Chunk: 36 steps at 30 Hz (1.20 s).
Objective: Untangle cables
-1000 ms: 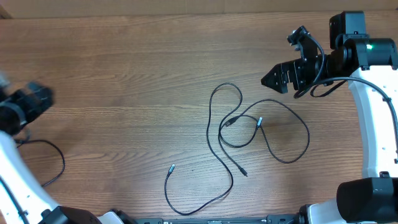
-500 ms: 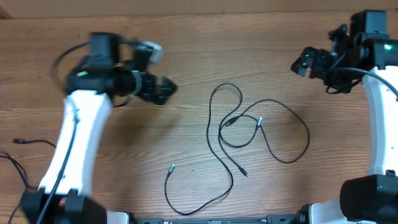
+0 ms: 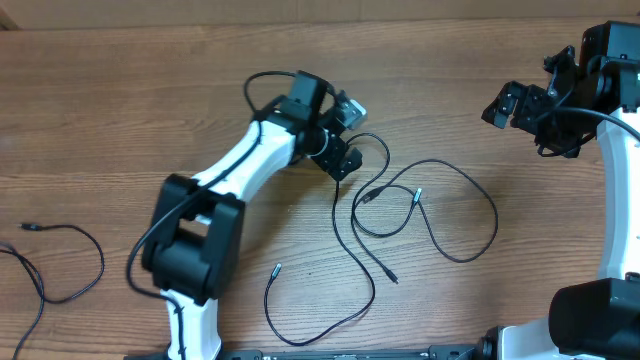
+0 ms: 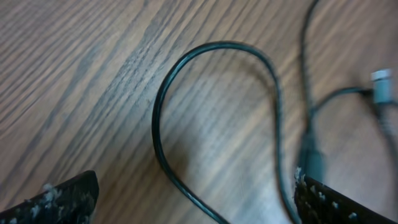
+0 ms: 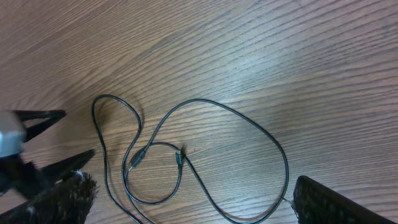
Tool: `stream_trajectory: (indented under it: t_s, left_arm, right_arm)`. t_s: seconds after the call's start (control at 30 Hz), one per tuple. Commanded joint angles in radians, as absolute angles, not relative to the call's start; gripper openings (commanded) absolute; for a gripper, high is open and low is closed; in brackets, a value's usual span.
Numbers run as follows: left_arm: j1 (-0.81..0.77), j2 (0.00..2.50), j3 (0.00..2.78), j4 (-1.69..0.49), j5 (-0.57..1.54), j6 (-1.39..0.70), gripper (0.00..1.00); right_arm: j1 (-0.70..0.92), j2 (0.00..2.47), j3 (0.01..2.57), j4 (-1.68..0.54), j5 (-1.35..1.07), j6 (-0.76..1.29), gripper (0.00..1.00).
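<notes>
The cables lie in loose crossing loops at the table's middle, thin black cords with small plug ends, one silver-tipped. My left gripper is open, low over the top left loop. In the left wrist view that loop runs between the wide-apart fingers, and a silver plug shows at the right. My right gripper is open and empty, up at the far right, away from the cords. The right wrist view shows the loops between its fingers.
Another thin black cord lies apart at the far left edge, with a plug end. One long cord trails to a plug near the front edge. The left arm stretches across the table's left middle.
My left arm has swung in from the far left to the top left loop of the cables. My right gripper has drawn back to the right. The cords have not moved.
</notes>
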<state>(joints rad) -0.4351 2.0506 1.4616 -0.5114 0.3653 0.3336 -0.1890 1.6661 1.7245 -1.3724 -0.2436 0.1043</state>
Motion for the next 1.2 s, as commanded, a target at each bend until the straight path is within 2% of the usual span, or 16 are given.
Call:
stream_trajectory:
  t_s: [0.0, 0.27, 0.53, 0.57, 0.6, 0.63, 0.77, 0.87, 0.9, 0.97, 1.17]
  left_arm:
    - [-0.462, 2.115, 1.526, -0.471, 0.231, 0.382, 1.0]
    - [-0.465, 2.18, 1.529, -0.337, 0.207, 0.358, 1.0]
    - [-0.48, 2.214, 1.527, -0.331, 0.252, 0.352, 1.0]
    - [-0.482, 2.217, 1.527, -0.331, 0.252, 0.352, 0.97]
    - [-0.485, 2.221, 1.527, -0.332, 0.252, 0.352, 0.85]
    - [-0.485, 2.221, 1.527, -0.333, 0.252, 0.351, 0.78]
    - [-0.485, 2.221, 1.527, -0.334, 0.252, 0.351, 0.7]
    - [-0.485, 2.221, 1.527, -0.34, 0.252, 0.352, 0.45]
    - [-0.485, 2.221, 1.527, -0.348, 0.251, 0.352, 0.25]
    - [-0.484, 2.215, 1.532, -0.367, 0.244, 0.351, 0.04]
    - [-0.482, 2.152, 1.69, -0.598, 0.095, 0.352, 0.04]
  right_arm:
    - [-0.192, 1.667, 1.72, -1.372, -0.237, 0.095, 1.0]
    - [-0.192, 1.667, 1.72, -1.387, -0.237, 0.095, 1.0]
    - [-0.192, 1.667, 1.72, -1.39, -0.237, 0.096, 1.0]
    - [-0.192, 1.667, 1.72, -1.391, -0.237, 0.096, 1.0]
    - [-0.192, 1.667, 1.72, -1.392, -0.237, 0.096, 1.0]
    - [-0.192, 1.667, 1.72, -1.392, -0.237, 0.096, 1.0]
    - [-0.192, 1.667, 1.72, -1.394, -0.237, 0.095, 1.0]
    - [-0.192, 1.667, 1.72, -1.394, -0.237, 0.095, 1.0]
    - [-0.192, 1.667, 1.72, -1.394, -0.237, 0.095, 1.0]
    - [-0.192, 1.667, 1.72, -1.397, -0.236, 0.092, 1.0]
    - [-0.192, 1.667, 1.72, -1.398, -0.237, 0.051, 1.0]
